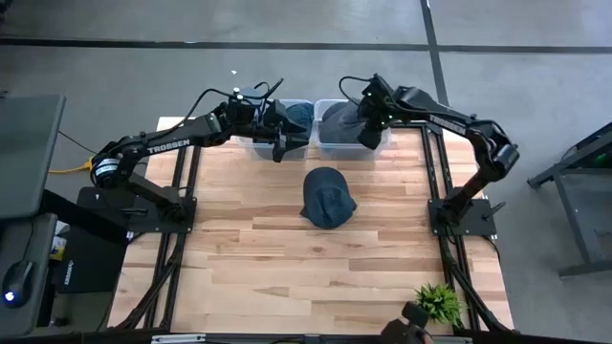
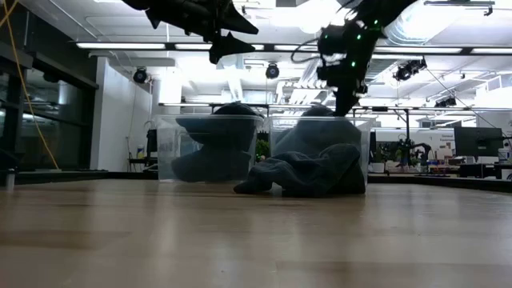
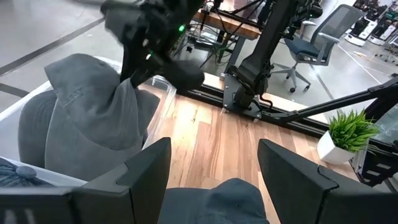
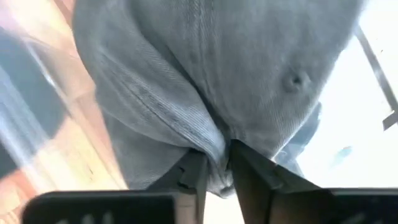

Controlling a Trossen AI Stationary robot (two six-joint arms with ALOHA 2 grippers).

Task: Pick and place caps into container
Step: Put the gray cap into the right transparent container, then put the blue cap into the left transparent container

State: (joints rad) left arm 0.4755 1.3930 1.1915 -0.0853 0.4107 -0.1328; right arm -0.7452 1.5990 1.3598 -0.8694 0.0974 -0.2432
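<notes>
Two clear bins stand side by side at the table's far edge. The left bin (image 1: pixel 256 145) holds a dark navy cap (image 1: pixel 296 115). In the right bin (image 1: pixel 330 145) stands a grey cap (image 3: pixel 93 124), with my right gripper (image 1: pixel 369 134) shut on its top. A third, slate cap (image 1: pixel 327 196) lies on the wood in front of the bins, resting on its underside. My left gripper (image 3: pixel 211 180) hangs open over the near edge of the left bin with nothing between its fingers. My right gripper pinches a gathered fold of the grey cap's crown (image 4: pixel 214 146) between its two fingers. The fingers come from above, slanting steeply down. The fabric is drawn up into a peak at the fingers (image 3: pixel 134 78); the cap's lower part sits inside the right bin.
A small potted plant (image 1: pixel 438 301) stands near the table's near right corner. Bare wood lies around the slate cap and toward the near edge. The arms' dark base frames stand at the left and right edges.
</notes>
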